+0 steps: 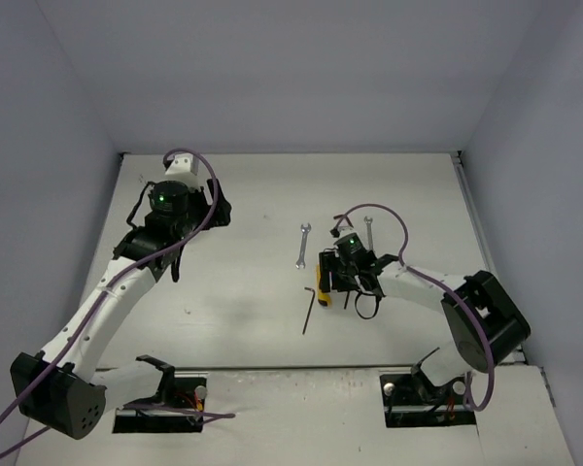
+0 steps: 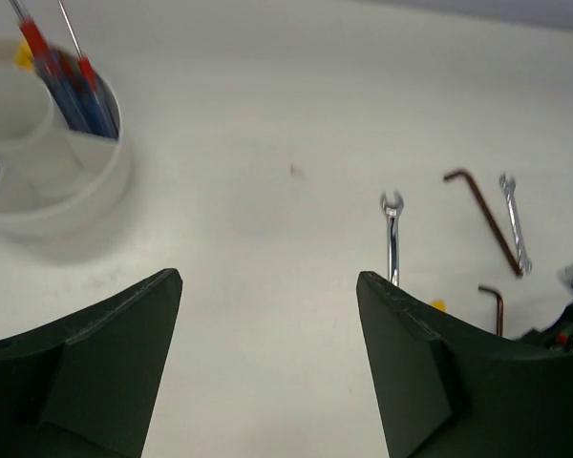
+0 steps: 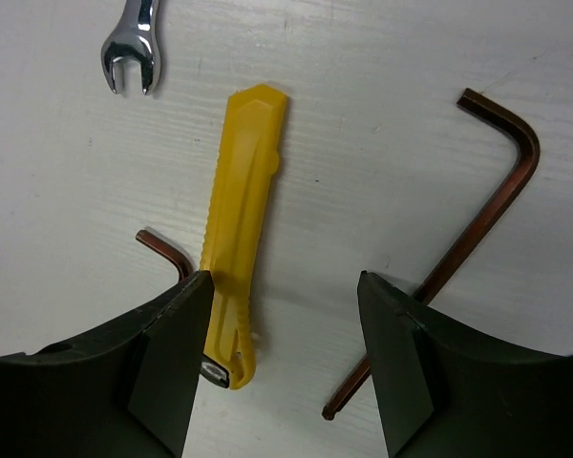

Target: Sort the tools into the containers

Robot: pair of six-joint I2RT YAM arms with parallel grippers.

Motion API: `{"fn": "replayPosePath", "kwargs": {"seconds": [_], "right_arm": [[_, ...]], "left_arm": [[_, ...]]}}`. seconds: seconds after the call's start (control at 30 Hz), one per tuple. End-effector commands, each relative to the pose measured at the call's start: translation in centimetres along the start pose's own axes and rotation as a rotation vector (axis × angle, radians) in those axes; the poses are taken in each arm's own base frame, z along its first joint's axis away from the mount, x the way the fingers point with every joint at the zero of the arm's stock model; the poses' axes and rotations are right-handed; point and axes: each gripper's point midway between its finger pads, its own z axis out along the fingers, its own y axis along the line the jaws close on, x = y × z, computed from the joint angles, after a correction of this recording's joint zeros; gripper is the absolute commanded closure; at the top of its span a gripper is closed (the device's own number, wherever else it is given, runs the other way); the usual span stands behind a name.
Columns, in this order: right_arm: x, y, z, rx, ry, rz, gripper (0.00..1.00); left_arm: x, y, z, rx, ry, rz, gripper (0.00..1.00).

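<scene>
Right gripper [image 3: 285, 382] is hovering half-open, empty, over the yellow knife [image 3: 244, 219] lying flat at frame centre; likely light, stiff, slick plastic, so pinching across its narrow mid-body looks safest.

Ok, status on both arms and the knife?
Left gripper open, empty, near white cup. Right gripper open over yellow knife, not yet gripped. Small hex key and large hex key flank it.
</scene>
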Motion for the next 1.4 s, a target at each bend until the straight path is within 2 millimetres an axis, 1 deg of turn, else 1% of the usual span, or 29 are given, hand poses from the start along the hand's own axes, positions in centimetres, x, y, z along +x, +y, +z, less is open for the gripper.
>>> {"fn": "replayPosePath", "kwargs": {"seconds": [0.0,0.1,0.2,0.33,0.4,0.53,0.6,0.63,0.7,0.77,0.8,0.87,0.9,0.93,1.0,1.07,1.17,1.3,1.37], "right_arm": [[-1.7,0.9,0.6,0.076,-0.045,-0.005,0.41],[-1.5,1.0,1.2,0.107,-0.032,-0.006,0.42],[-1.3,0.9,1.4,0.134,-0.026,0.001,0.43],[-0.8,0.3,1.5,0.174,-0.017,0.010,0.47],[-0.5,0.0,1.5,0.187,-0.012,0.014,0.51],[-0.6,-0.1,1.7,0.194,-0.011,0.011,0.62],[0.0,-0.5,1.8,0.216,0.016,0.005,0.69],[-0.1,-0.5,1.8,0.218,0.016,0.002,0.70],[-0.2,-0.5,2.0,0.221,0.019,-0.012,0.76],[-0.2,-0.5,2.2,0.220,0.027,-0.020,0.83],[-0.2,-0.5,2.4,0.222,0.032,-0.027,0.88],[-0.3,-0.4,2.6,0.221,0.038,-0.041,0.97],[-0.3,-0.3,2.6,0.216,0.043,-0.045,0.99],[-0.7,0.1,2.4,0.202,0.035,-0.052,1.00],[-1.7,0.8,1.8,0.179,0.005,-0.074,1.00],[-3.1,1.9,0.8,0.149,-0.044,-0.113,1.00],[-5.3,4.0,-1.5,0.091,-0.136,-0.184,1.00],[-8.5,6.9,-5.2,-0.019,-0.288,-0.218,1.00],[-9.3,8.0,-6.4,-0.061,-0.335,-0.236,1.00]], "left_arm": [[3.2,-0.3,-2.0,-0.007,0.085,-0.074,0.29],[4.3,-0.8,-2.2,0.018,0.119,-0.097,0.29],[5.2,-1.9,-2.5,0.062,0.148,-0.108,0.29],[6.1,-2.4,-2.6,0.072,0.170,-0.107,0.28],[6.3,-2.5,-2.5,0.073,0.173,-0.109,0.29],[6.8,-2.8,-2.3,0.077,0.191,-0.107,0.28],[6.9,-3.2,-2.2,0.088,0.196,-0.107,0.29],[6.9,-3.3,-2.2,0.089,0.200,-0.107,0.28],[7.0,-3.8,-2.1,0.098,0.204,-0.104,0.28],[6.9,-4.2,-2.1,0.100,0.203,-0.106,0.29],[7.0,-4.3,-2.1,0.102,0.206,-0.106,0.29],[7.2,-5.0,-1.9,0.113,0.218,-0.111,0.28],[7.3,-5.4,-1.8,0.125,0.223,-0.112,0.28],[7.4,-5.9,-1.7,0.142,0.231,-0.117,0.28],[7.7,-7.0,-1.5,0.178,0.247,-0.133,0.29],[7.7,-8.2,-1.4,0.217,0.251,-0.156,0.28],[7.1,-10.4,-1.0,0.292,0.234,-0.196,0.28],[6.3,-13.3,-0.5,0.388,0.225,-0.251,0.29],[6.0,-14.5,-0.2,0.421,0.219,-0.263,0.28]]}}
